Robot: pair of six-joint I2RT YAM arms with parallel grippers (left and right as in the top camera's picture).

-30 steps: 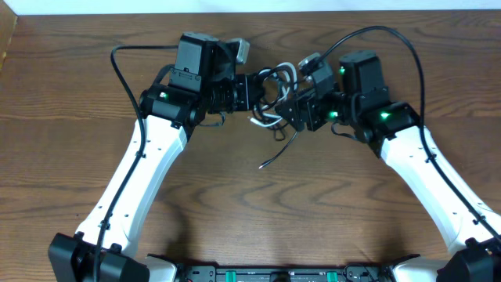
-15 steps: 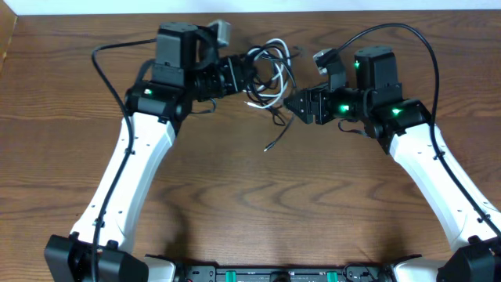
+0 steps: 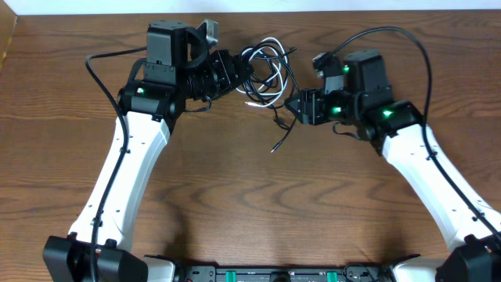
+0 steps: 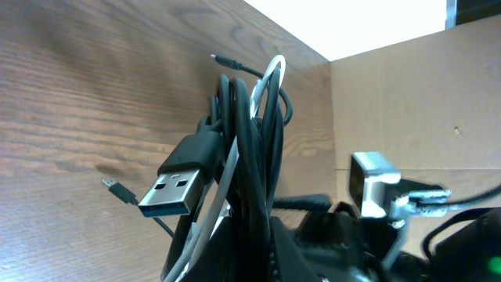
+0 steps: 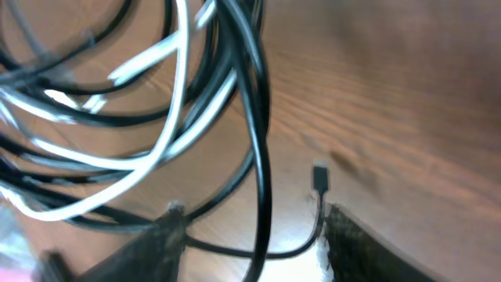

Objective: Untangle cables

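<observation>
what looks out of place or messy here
The tangle of thin black and white cables is held in the left gripper, its loops snarled together; one loose black cable end trails over the brown wooden table. Nothing looks damaged.

Work surface and surroundings

Dark brown wood-grain table under even, diffuse light, with faint shadows only. Bright white strip along the far edge. Plain tan board panel with one vertical seam, meeting the table in the left wrist view.
</observation>
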